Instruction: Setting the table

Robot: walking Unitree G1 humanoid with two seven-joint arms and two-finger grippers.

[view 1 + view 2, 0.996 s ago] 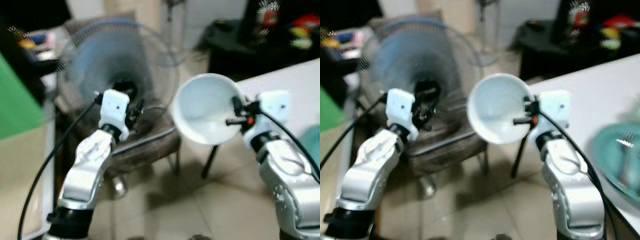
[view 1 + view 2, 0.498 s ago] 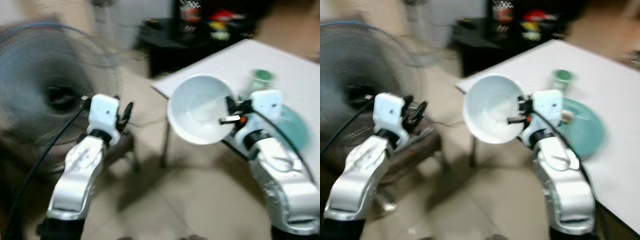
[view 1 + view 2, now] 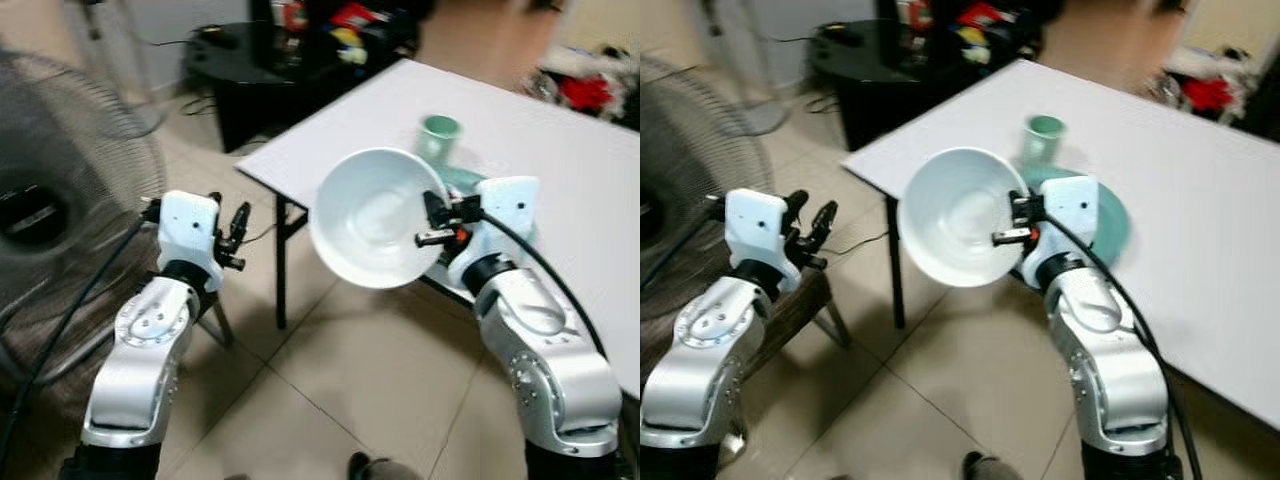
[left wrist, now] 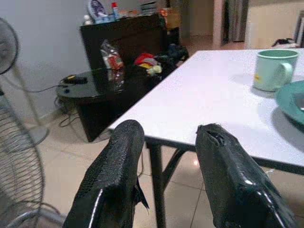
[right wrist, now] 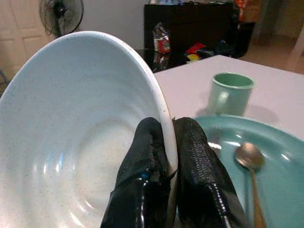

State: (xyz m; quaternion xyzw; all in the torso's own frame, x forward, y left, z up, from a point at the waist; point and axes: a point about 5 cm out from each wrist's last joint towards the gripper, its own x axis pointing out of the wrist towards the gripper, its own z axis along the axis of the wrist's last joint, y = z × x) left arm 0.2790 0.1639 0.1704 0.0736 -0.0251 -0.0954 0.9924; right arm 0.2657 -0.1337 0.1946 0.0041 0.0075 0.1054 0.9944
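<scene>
My right gripper is shut on the rim of a white bowl, held tilted in the air in front of the white table. Its fingers pinch the rim from both sides. On the table beyond the bowl lie a teal plate with a spoon on it and a green mug just behind. My left gripper hangs open over the floor, to the left of the table corner, its fingers apart with nothing between them.
A large standing fan is at my left. A black cabinet with cluttered items stands past the table's far corner, and a low black stand beside it. The table leg stands on tiled floor.
The camera has swung to the right: the fan slid off to the left and the table with mug and plate came into view. The bowl stays in the right gripper.
</scene>
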